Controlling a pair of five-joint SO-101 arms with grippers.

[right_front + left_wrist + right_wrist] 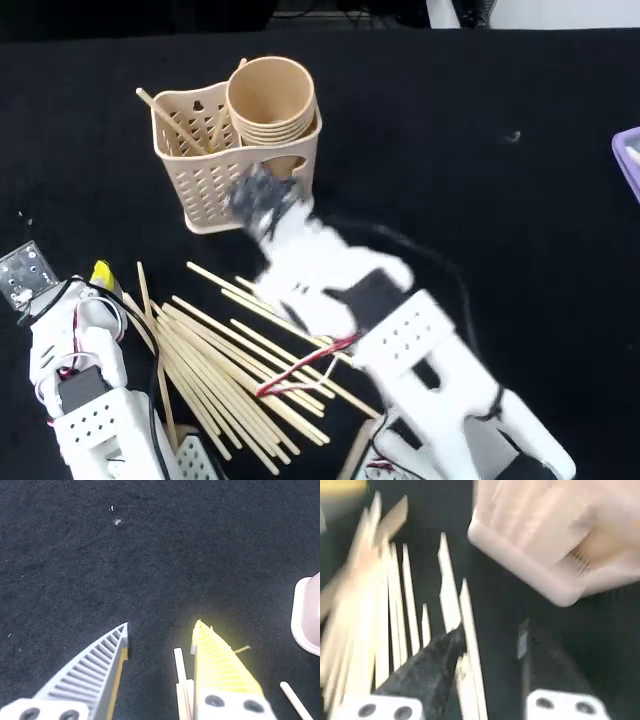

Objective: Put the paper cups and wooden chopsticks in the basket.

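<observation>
- We are looking at the right pincer [261, 203] just in front of the basket [205, 190]. Its fingers are parted and gripping nothing, and one dark finger is lying over the loose chopsticks [451, 587].
- We are judging the main risk to be a grab in this crowded pile. Closing there could be gathering several sticks at once, or pinching one near its end so that it is swinging and catching the basket's rim.
- A low approach could also be nudging the light basket and tipping the tall cup stack.
- The left pincer [160, 630] is sitting partly open above the black counter [150, 540], with a few chopsticks [180, 680] just beside its yellow finger.
- The basket is holding a nested stack of paper cups [270, 95] in one compartment, with a few leaning chopsticks [185, 125] in the other.
- Many more loose chopsticks are lying fanned on the counter between the two arms — well outside the basket.
</observation>
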